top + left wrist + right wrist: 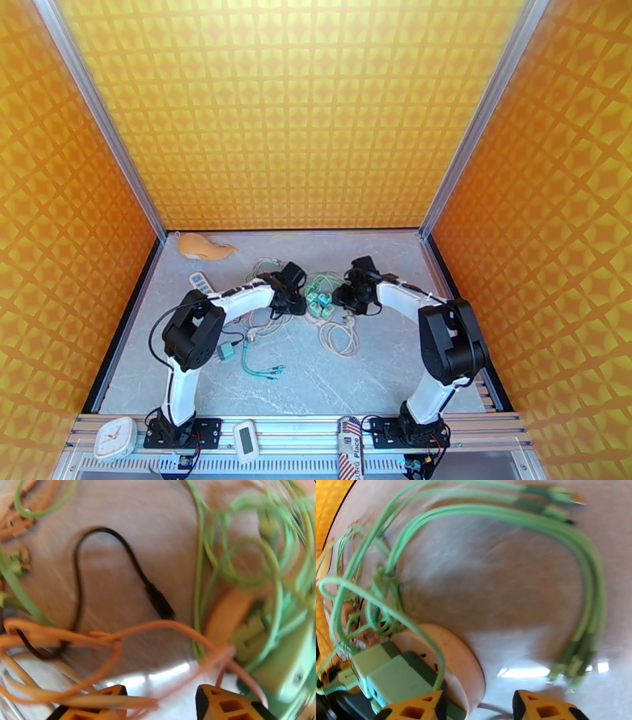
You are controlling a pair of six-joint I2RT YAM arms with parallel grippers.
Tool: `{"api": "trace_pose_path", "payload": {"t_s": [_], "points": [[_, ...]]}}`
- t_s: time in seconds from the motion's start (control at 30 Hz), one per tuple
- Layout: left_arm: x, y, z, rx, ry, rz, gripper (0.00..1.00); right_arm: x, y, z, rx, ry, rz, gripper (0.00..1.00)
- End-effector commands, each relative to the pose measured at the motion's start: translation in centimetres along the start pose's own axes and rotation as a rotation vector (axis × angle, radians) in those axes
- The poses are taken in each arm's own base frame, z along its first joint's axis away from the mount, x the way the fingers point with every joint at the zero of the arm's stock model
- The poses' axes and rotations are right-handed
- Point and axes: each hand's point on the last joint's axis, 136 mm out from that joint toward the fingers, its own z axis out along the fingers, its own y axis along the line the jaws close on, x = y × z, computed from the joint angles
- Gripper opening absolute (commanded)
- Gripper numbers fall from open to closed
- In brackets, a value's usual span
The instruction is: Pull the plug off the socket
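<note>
Low at the left of the right wrist view sits the green plug (401, 675), a chunky two-tone block seated on a cream round socket (454, 653) that lies flat on the worktop (379, 371). The blur makes its long axis hard to read, but it seems to run on a slant from the left side down towards the bottom edge of the frame. Thin green cables (588, 598) loop over it and sweep wide across the upper and right parts of that view.

The right end effector (478, 709) is released, with its two orange fingertips (414, 707) spread and nothing between them. The plug lies to the left of that gap, just beside the left-of-frame fingertip and partly behind it. To my eye a pull would first need the fingers shifted leftward in the frame, so that they straddle the block rather than flank the socket's rim.

The left end effector (158, 707) is also released. Orange cables (59, 638) drape across its fingertips, though it grips none of them. A pale green block (284, 669) shows at the lower right of its view, just outside the right-of-frame fingertip, and I cannot tell whether it is the same plug. A black lead (158, 598) curls across the middle of that frame.

From above, both arms converge on the tangle at mid-worktop. I judge the right one slightly nearer the plug.
</note>
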Motion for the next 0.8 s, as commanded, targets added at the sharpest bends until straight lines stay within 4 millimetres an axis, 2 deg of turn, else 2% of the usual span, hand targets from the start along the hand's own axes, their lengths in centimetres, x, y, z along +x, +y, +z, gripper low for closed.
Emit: {"api": "trace_pose_path", "payload": {"t_s": [0.0, 0.1, 0.27, 0.53, 0.63, 0.77], "points": [[-2.3, 0.8, 0.1, -0.009, -0.026, 0.015, 0.52, 2.2, 2.1, 0.7, -0.064, 0.045, 0.007, 0.5], [-3.0, 1.2, -0.1, -0.024, -0.02, 0.023, 0.52, 3.1, 3.5, 0.6, -0.076, 0.057, -0.027, 0.53], [-2.9, 1.7, -2.1, -0.019, -0.041, 0.008, 0.53, 2.8, 2.3, -2.0, 0.018, -0.007, -0.122, 0.58], [-1.1, 2.0, -6.5, 0.014, -0.076, -0.037, 0.56, 3.9, 1.6, -5.2, 0.071, -0.105, -0.256, 0.64], [-0.9, 2.1, -8.3, 0.031, -0.1, -0.052, 0.57, 4.8, 2.3, -5.7, 0.072, -0.142, -0.298, 0.65], [-1.2, 1.7, -10.2, 0.081, -0.131, -0.064, 0.62, 6.2, 3.8, -5.3, 0.065, -0.171, -0.349, 0.66]]}}
